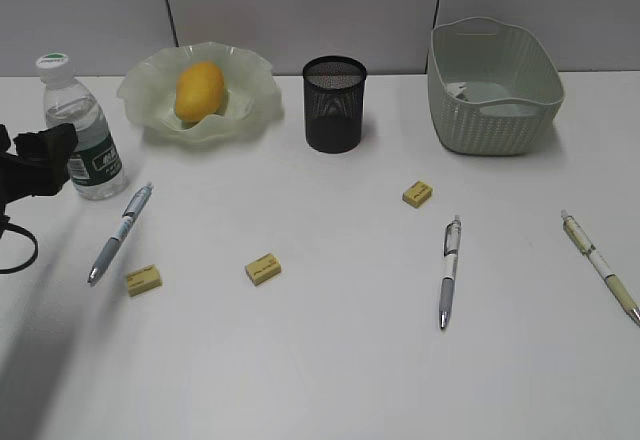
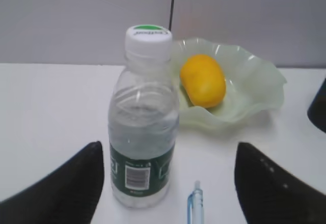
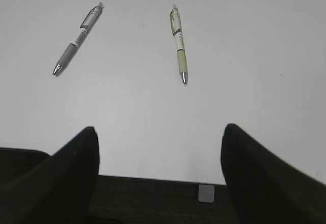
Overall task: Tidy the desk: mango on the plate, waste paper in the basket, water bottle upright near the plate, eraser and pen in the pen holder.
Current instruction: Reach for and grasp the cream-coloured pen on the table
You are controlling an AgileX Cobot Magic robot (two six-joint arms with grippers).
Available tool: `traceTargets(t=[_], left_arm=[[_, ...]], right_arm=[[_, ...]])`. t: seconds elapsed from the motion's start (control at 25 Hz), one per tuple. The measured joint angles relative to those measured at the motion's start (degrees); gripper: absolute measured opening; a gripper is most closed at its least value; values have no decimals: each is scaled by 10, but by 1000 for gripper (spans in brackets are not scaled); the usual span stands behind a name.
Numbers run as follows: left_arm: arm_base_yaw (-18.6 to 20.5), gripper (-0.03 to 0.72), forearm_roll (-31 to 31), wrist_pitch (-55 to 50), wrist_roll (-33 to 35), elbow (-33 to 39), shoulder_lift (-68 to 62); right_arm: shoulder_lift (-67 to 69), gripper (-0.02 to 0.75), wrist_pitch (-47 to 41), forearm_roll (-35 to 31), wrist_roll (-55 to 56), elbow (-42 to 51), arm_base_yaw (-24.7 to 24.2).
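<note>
On a white desk, a small water bottle stands upright at the far left, just beside a ruffled pale green plate that holds a yellow-orange mango. The left gripper hangs close in front of the bottle, its dark fingers spread wide to either side and touching nothing; the bottle stands nearer the left one. A black mesh pen holder stands at centre back, with the pale green woven-look basket well to its right. Scattered across the front of the desk lie a blue-grey pen near the bottle, a silver pen right of centre and a cream pen at the far right, along with three yellow erasers, all lying loose. The right gripper, seen only from its own wrist camera, hovers over the near edge of the desk with its fingers likewise spread and empty.
</note>
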State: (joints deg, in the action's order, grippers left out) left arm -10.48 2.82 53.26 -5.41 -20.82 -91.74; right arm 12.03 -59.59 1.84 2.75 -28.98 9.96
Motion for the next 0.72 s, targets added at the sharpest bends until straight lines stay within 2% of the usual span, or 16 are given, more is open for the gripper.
traceTargets(t=[0.12, 0.24, 0.4, 0.56, 0.72], left_arm=[[0, 594, -15, -205, 0, -39, 73], [0, 591, -38, -417, 0, -103, 127], [0, 590, -37, -684, 0, -199, 161], [0, 589, -37, -909, 0, -277, 167], [0, 583, -35, -1070, 3, -318, 169]], right_arm=[[0, 580, 0, 0, 0, 0, 0], [0, 575, 0, 0, 0, 0, 0], [0, 573, 0, 0, 0, 0, 0], [0, 573, 0, 0, 0, 0, 0], [0, 573, 0, 1, 0, 0, 0]])
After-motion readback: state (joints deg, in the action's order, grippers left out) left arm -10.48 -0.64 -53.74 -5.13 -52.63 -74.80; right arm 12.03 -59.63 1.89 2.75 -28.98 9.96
